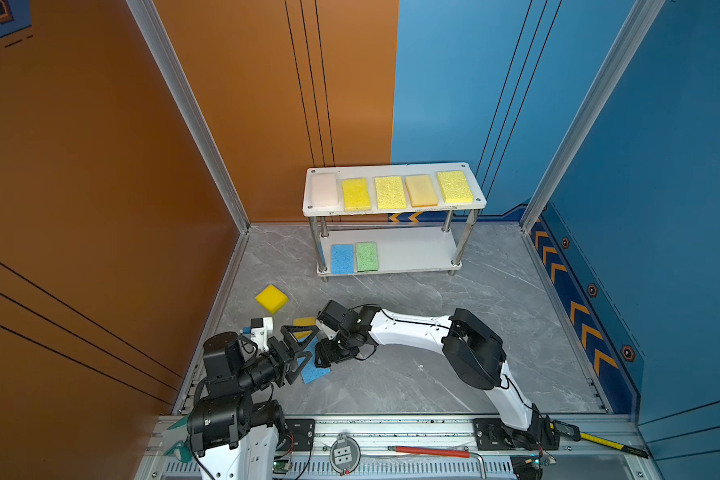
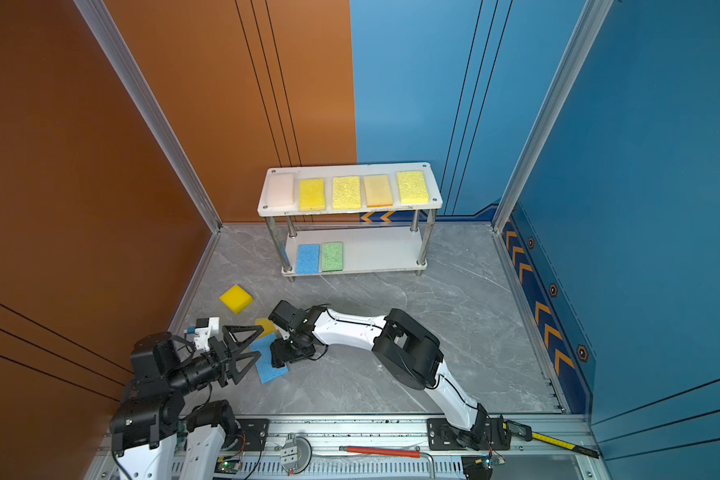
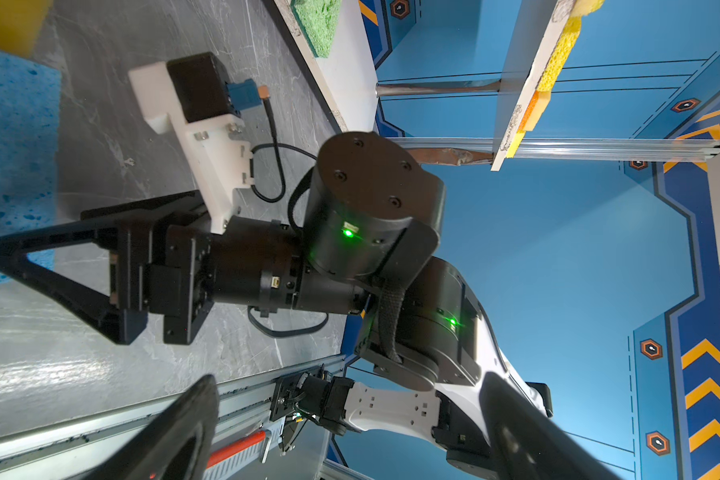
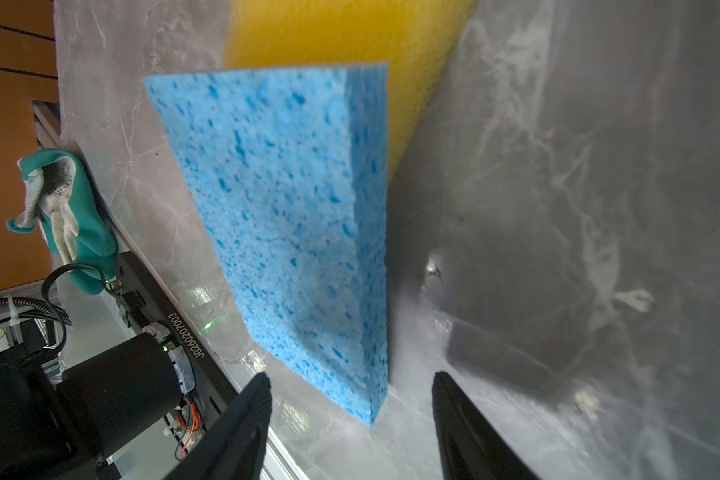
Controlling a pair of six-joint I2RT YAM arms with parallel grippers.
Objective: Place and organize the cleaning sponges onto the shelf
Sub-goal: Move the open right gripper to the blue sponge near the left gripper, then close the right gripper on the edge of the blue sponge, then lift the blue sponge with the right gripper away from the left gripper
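My right claw (image 4: 350, 376) is standing part-spread, gripping nothing. One corner of the blue sponge (image 4: 283, 216) is lying between its fingertips, flat on the floor (image 4: 558, 166), with a yellow sponge (image 4: 341, 33) just behind. My left claw (image 2: 261, 340) is hovering wide open over the same blue sponge. The shelf (image 2: 350, 210) is well apart. I'm weighing three risks: pinching only that corner so the foam sags or slips, my claws knocking together, and dragging the yellow sponge.

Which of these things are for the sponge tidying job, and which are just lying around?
For the job: shelf, loose blue sponge, square yellow sponge, half-hidden yellow sponge, shelved sponges.
Just lying about: green glove, red-handled tool, yellow-and-black measuring tool.
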